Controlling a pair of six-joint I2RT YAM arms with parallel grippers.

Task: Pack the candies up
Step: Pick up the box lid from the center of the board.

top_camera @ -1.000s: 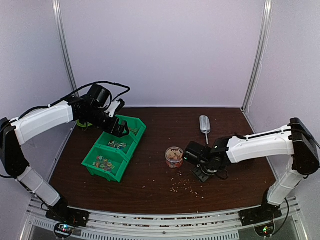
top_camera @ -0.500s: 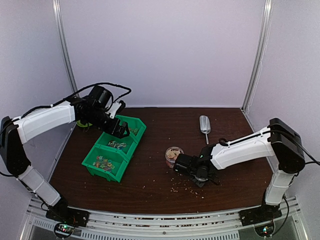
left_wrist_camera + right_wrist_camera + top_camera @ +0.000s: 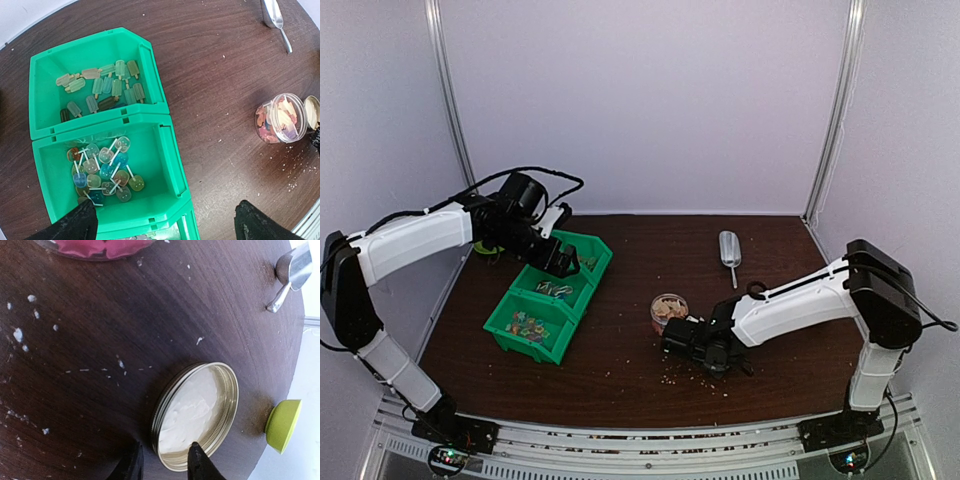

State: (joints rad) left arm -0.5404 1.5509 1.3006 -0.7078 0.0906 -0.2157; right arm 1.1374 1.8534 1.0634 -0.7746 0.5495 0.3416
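The candies lie in a green bin [image 3: 155,107]: pale green and brown ones in the far compartment [image 3: 105,85], round ones on sticks in the middle one [image 3: 102,170]. The bin also shows in the top view [image 3: 578,290]. A clear jar [image 3: 279,119] holds pink and tan candies; it stands mid-table [image 3: 668,310]. My left gripper [image 3: 165,230] is open wide and empty above the bin's near end [image 3: 560,258]. My right gripper [image 3: 164,464] is low at the table beside the jar [image 3: 680,338]. Its jaws are apart, straddling the near rim of a gold lid [image 3: 197,415].
A metal scoop [image 3: 729,250] lies at the back right, also in the right wrist view [image 3: 292,267]. Pale crumbs [image 3: 695,372] are scattered in front of the jar. A small yellow-green cup [image 3: 282,425] stands well away from the lid.
My right gripper has moved down to the table, close to the jar and onto the lid. The left arm has not moved.
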